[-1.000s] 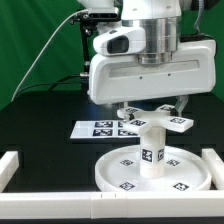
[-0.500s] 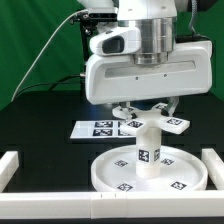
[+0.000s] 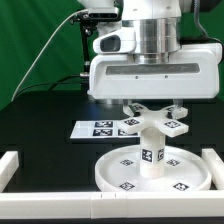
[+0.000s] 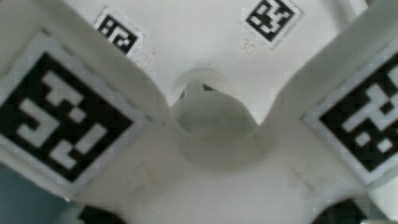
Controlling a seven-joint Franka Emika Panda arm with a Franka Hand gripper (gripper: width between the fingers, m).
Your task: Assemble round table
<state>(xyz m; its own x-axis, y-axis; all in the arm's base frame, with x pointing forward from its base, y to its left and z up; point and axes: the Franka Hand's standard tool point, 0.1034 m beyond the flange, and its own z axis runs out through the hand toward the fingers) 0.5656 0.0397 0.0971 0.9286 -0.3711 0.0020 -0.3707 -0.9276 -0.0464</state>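
Note:
The large round disc (image 3: 120, 172) lies flat on the black table. The short cylindrical leg (image 3: 152, 152) stands upright at its middle. The four-armed cross-shaped base (image 3: 150, 124) sits level on top of the leg, its tagged arms spreading to both sides. My gripper (image 3: 151, 110) comes straight down over the base and is shut on it; the fingertips are mostly hidden by the hand and the arms. In the wrist view the base's hub (image 4: 217, 125) and two tagged arms fill the frame, with the disc (image 4: 187, 30) behind them.
The marker board (image 3: 98, 128) lies behind the disc toward the exterior view's left. The white blocky border rail runs along the left (image 3: 10, 166), the right (image 3: 213, 162) and the front (image 3: 100, 212). A cable hangs at the back left.
The hand has turned a little. The base's arms have swung round with it on top of the leg. Disc and leg have shifted a little to the left and back again.

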